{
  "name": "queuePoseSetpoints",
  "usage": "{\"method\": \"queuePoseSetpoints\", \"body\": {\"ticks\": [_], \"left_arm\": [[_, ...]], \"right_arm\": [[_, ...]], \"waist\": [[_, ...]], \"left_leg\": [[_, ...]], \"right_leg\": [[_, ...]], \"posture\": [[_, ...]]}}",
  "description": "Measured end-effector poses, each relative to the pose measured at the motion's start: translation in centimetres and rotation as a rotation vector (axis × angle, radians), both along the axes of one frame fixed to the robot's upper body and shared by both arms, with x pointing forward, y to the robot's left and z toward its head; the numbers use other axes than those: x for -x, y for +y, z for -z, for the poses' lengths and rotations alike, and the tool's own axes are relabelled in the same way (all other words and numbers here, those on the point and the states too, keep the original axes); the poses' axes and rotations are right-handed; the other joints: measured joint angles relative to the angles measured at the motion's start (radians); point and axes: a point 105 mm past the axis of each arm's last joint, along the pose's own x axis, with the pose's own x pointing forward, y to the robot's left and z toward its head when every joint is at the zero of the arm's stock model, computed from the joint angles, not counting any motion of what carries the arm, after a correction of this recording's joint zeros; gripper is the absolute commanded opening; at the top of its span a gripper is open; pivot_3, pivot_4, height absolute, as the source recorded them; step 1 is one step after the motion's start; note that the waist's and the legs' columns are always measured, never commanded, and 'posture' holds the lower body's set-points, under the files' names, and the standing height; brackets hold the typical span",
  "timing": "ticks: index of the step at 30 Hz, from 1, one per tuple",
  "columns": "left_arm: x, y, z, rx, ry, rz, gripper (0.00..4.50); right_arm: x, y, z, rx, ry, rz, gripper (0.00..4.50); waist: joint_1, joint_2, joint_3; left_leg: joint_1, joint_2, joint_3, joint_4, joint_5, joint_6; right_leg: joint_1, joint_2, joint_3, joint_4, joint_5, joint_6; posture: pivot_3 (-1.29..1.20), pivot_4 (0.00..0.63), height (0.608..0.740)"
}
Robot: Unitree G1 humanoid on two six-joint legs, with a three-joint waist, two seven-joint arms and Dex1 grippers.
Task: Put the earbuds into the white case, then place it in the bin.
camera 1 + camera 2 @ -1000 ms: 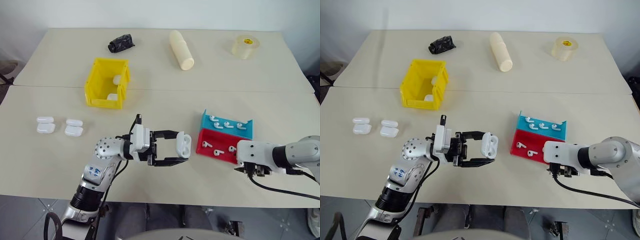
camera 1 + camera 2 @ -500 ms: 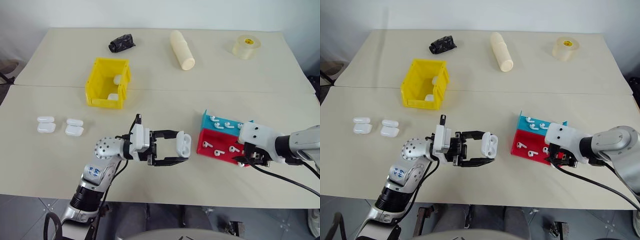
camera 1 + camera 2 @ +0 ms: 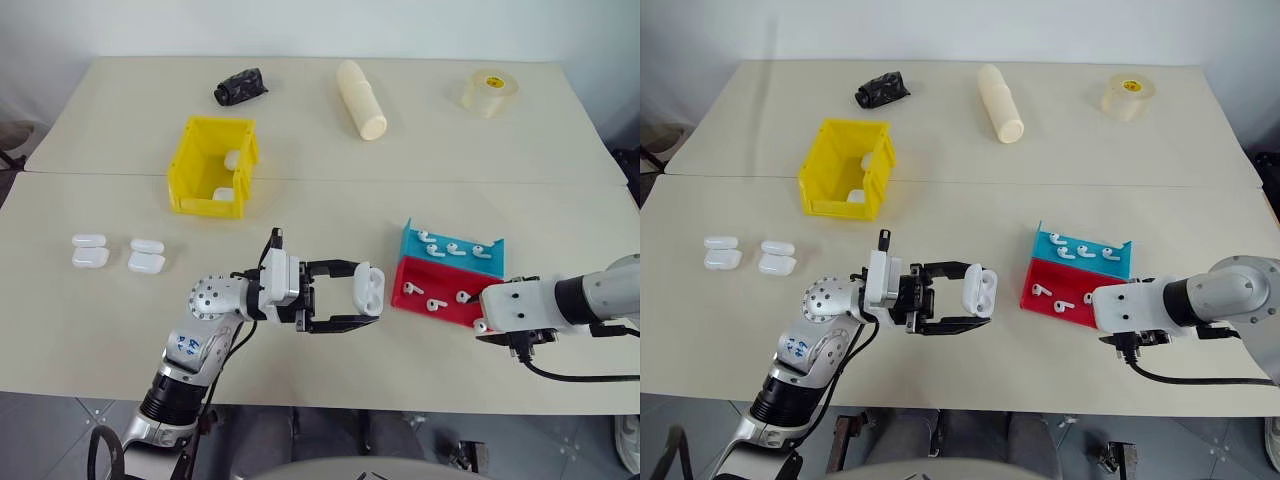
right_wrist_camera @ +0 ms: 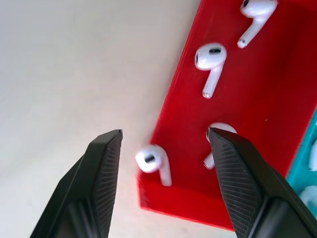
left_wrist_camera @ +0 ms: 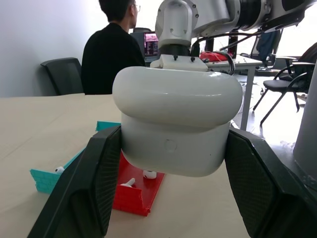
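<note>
Earbud pickup staged over the red tray

The left claw (image 3: 368,297) grips the white case (image 3: 367,288) above the surface, presented toward the right claw (image 4: 166,144), which hangs open around an earbud (image 4: 153,162) on the red tray (image 4: 267,124) corner, apparently for grasping.

Left arm bent across the front, left gripper (image 3: 362,298) pointing toward the robot's right, roughly level, fingers clamped on the white case (image 3: 368,287). Right arm comes in from the right side, wrist turned down, right gripper (image 4: 163,148) aimed steeply downward with its two black fingers (image 4: 101,171) spread apart, nothing between them.
</note>
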Motion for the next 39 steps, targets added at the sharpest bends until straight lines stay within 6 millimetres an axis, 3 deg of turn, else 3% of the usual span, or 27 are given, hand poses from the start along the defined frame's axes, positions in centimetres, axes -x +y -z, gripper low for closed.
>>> {"method": "queuePoseSetpoints", "body": {"ticks": [13,16,19,39], "left_arm": [[-0.1,-0.1,0.0,0.004,0.007,-0.011,2.78],[-0.1,-0.1,0.0,0.004,0.011,-0.014,2.78],[-0.1,-0.1,0.0,0.005,0.013,-0.015,2.78],[-0.1,0.0,-0.1,0.008,0.018,-0.014,2.78]], "right_arm": [[0.1,-1.2,1.0,0.095,0.029,-0.046,2.88],[0.2,-1.3,1.1,0.1,0.035,-0.047,2.23],[0.2,-1.2,1.2,0.097,0.037,-0.047,1.31],[0.0,-0.4,1.6,0.078,0.027,-0.087,1.31]], "waist": [[0.0,0.0,0.0],[0.0,0.0,0.0],[0.0,0.0,0.0],[0.0,0.0,0.0]], "left_leg": [[0.0,0.0,0.0,0.0,0.0,0.0],[0.0,0.0,0.0,0.0,0.0,0.0],[0.0,0.0,0.0,0.0,0.0,0.0],[0.0,0.0,0.0,0.0,0.0,0.0]], "right_leg": [[0.0,0.0,0.0,0.0,0.0,0.0],[0.0,0.0,0.0,0.0,0.0,0.0],[0.0,0.0,0.0,0.0,0.0,0.0],[0.0,0.0,0.0,0.0,0.0,0.0]], "posture": [[0.0,0.15,0.74],[0.0,0.15,0.74],[0.0,0.15,0.74],[0.0,0.15,0.74]]}}
